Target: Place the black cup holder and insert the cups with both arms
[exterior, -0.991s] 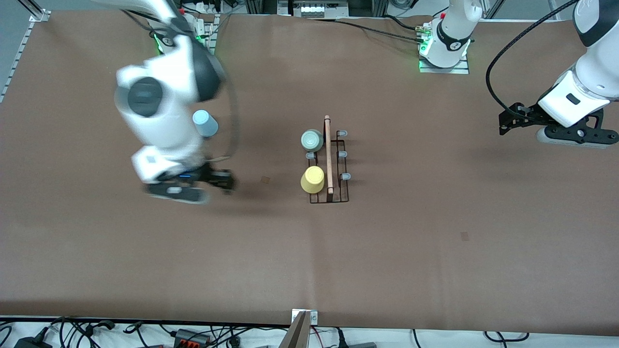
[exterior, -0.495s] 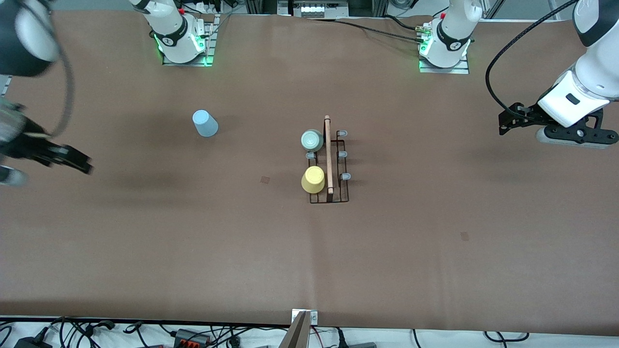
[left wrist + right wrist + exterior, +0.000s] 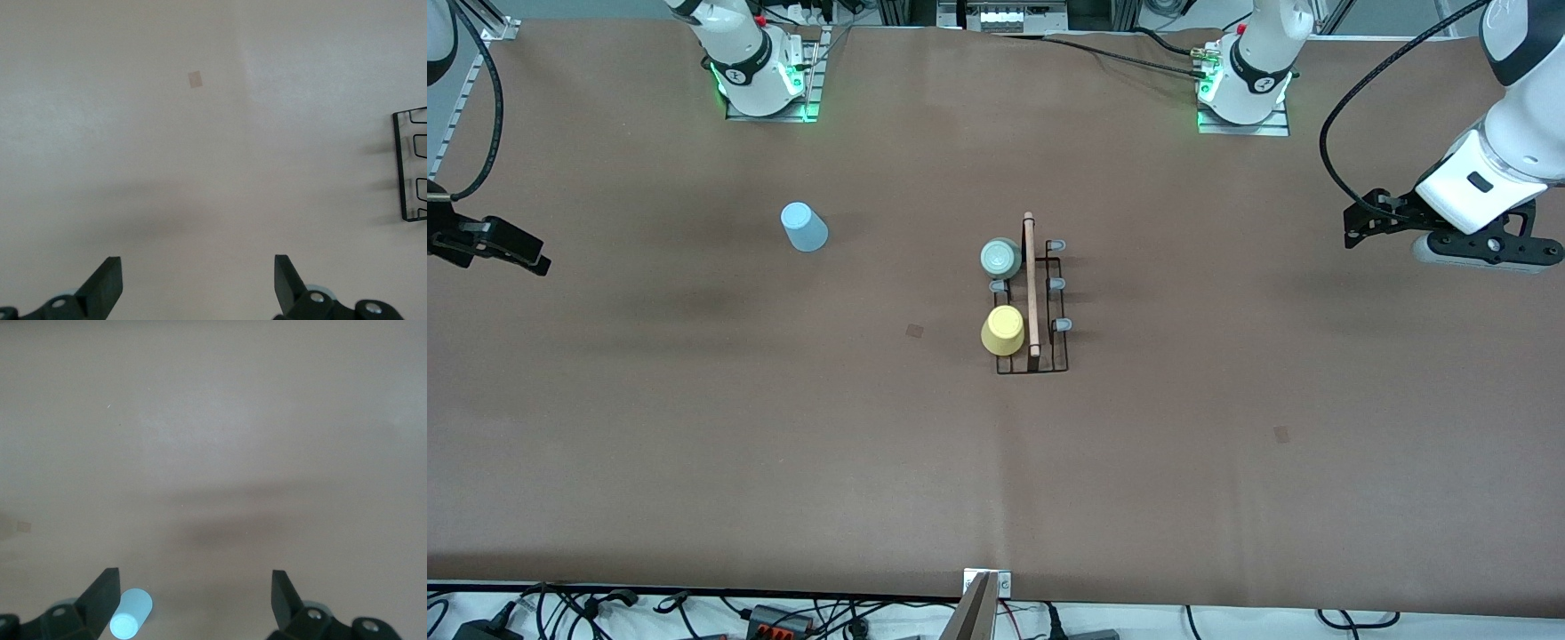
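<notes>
The black cup holder [image 3: 1031, 267] stands mid-table, its wooden rod on top. A pale grey-green cup [image 3: 1000, 257] and a yellow cup [image 3: 1002, 330] sit upside down on its pegs on the side toward the right arm's end. The light blue cup [image 3: 804, 227] stands upside down on the table, apart from the holder, toward the right arm's end. My right gripper [image 3: 520, 253] is open and empty at that end's edge; its wrist view [image 3: 193, 587] shows the blue cup [image 3: 131, 613] below. My left gripper [image 3: 1353, 227] waits open and empty [image 3: 197, 273], with the holder's edge [image 3: 408, 167] in view.
Free grey-blue pegs [image 3: 1056, 284] line the holder's side toward the left arm's end. The arm bases [image 3: 763, 76] [image 3: 1245, 89] stand along the edge farthest from the front camera. Small marks [image 3: 914, 330] [image 3: 1280, 434] are on the brown table. Cables lie along the nearest edge.
My right arm has swung away from over the table beside the blue cup out to the edge at its own end. The left arm, cups and holder have not moved.
</notes>
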